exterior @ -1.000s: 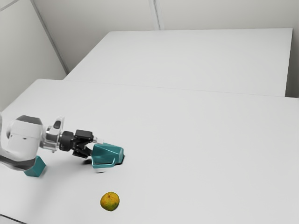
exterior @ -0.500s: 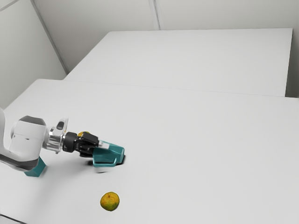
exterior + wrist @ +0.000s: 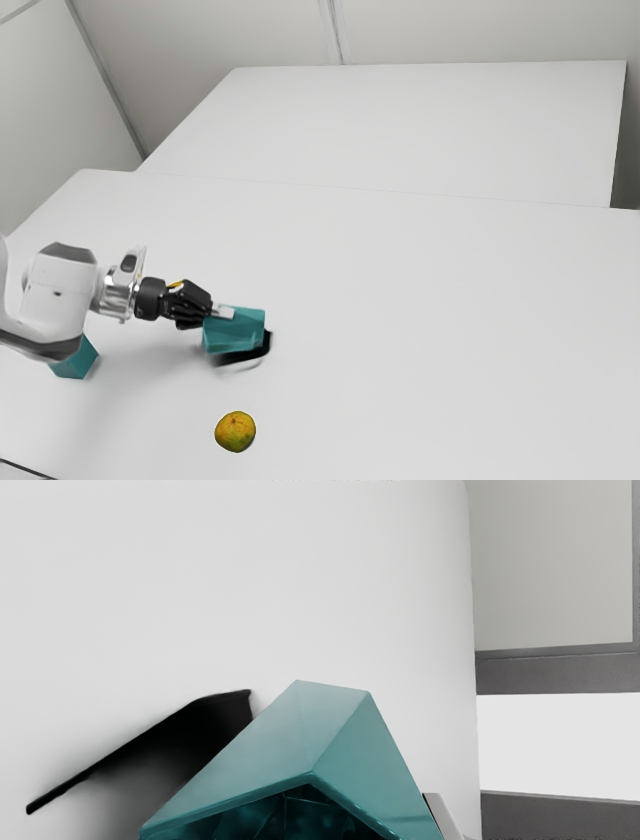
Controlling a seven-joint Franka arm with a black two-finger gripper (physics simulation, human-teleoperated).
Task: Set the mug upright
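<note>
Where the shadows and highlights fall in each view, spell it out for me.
Exterior view: a dark shadow lies on the table under the mug, with softer grey shading below the arm. Wrist view: the shadow is near black, fading to grey; the mug's outer faces look pale, its inside dark, with small glints along the rim.

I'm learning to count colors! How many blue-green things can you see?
2. One is the mug, at the end of the arm. The other is the block, partly behind the arm. More might be hidden there.
</note>
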